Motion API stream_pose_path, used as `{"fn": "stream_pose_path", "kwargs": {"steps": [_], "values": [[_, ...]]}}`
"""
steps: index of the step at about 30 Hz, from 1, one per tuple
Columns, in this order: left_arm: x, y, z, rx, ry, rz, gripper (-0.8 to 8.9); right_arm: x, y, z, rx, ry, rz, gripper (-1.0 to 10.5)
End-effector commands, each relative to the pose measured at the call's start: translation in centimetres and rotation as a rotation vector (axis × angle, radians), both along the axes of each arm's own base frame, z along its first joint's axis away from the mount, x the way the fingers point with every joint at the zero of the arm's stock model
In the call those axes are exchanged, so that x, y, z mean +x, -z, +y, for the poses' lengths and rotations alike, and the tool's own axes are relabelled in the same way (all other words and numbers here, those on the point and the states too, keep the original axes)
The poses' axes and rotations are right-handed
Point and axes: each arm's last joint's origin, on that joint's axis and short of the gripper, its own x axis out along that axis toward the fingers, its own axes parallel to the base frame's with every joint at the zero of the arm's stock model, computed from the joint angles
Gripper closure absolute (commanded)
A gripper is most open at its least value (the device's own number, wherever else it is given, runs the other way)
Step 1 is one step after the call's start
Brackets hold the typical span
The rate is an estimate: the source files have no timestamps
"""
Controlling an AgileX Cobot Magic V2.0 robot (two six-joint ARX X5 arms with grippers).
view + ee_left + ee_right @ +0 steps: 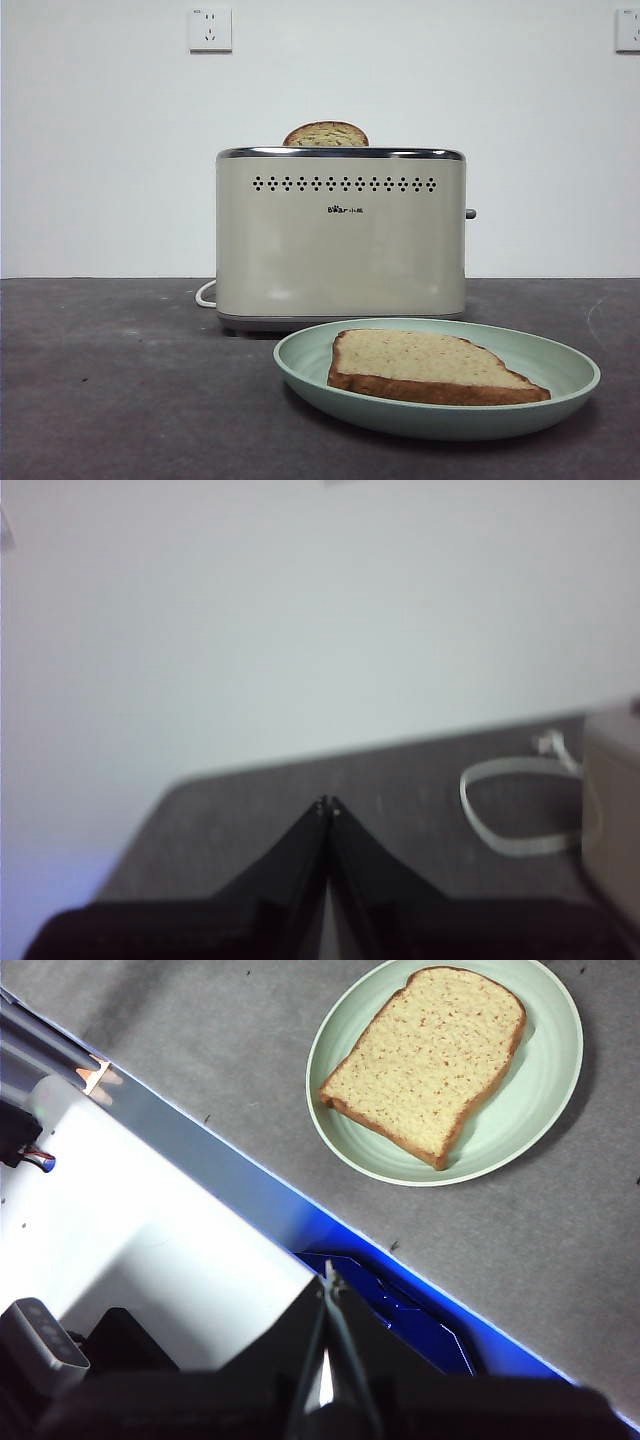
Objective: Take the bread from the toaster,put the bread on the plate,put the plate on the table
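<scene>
A large flat tan wholegrain bread slice [432,367] lies on the shallow mint-green round plate [566,362], which rests on the dark grey matte worktop [120,380] just before the cream-beige boxy toaster [340,240]; a second, darker domed slice [326,134] protrudes from its slot. Left pincer [328,805] and right pincer [329,1278]: jaws closed, holding nothing, away from the plate.

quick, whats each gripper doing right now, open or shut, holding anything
Left gripper: shut, holding nothing, above the dark grey tabletop.
Right gripper: shut, holding nothing, away from the pale mint-green plate.
</scene>
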Motion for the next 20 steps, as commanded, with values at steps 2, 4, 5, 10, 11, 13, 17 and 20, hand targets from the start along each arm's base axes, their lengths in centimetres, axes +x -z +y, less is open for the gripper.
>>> {"fn": "stream_pose_path", "kwargs": {"steps": [2,4,5,10,11,13,17,20], "values": [[-0.1,3.3,0.1,-0.016,-0.014,0.037,8.17,0.0,0.1,0.0,-0.004,-0.006,-0.007,9.6],[-0.1,4.8,0.1,-0.036,-0.014,0.055,8.17,0.0,0.1,0.0,-0.004,-0.006,-0.007,9.6],[-0.1,5.6,0.1,-0.044,-0.015,0.064,8.17,0.0,0.1,0.0,-0.004,-0.006,-0.007,9.6],[-0.1,8.8,0.1,-0.072,-0.017,0.103,8.17,0.0,0.1,0.0,-0.004,-0.006,-0.007,9.6],[0.0,9.4,0.1,-0.075,-0.017,0.109,8.17,0.0,0.1,0.0,-0.004,-0.006,-0.007,9.6],[0.0,10.6,0.1,-0.095,-0.018,0.12,8.17,0.0,0.1,0.0,-0.004,-0.006,-0.007,9.6],[0.0,12.5,0.1,-0.147,-0.022,0.147,8.17,0.0,0.1,0.0,-0.004,-0.006,-0.007,9.6],[-0.1,13.0,0.1,-0.159,-0.025,0.199,8.17,0.0,0.1,0.0,-0.004,-0.006,-0.007,9.6]]}}
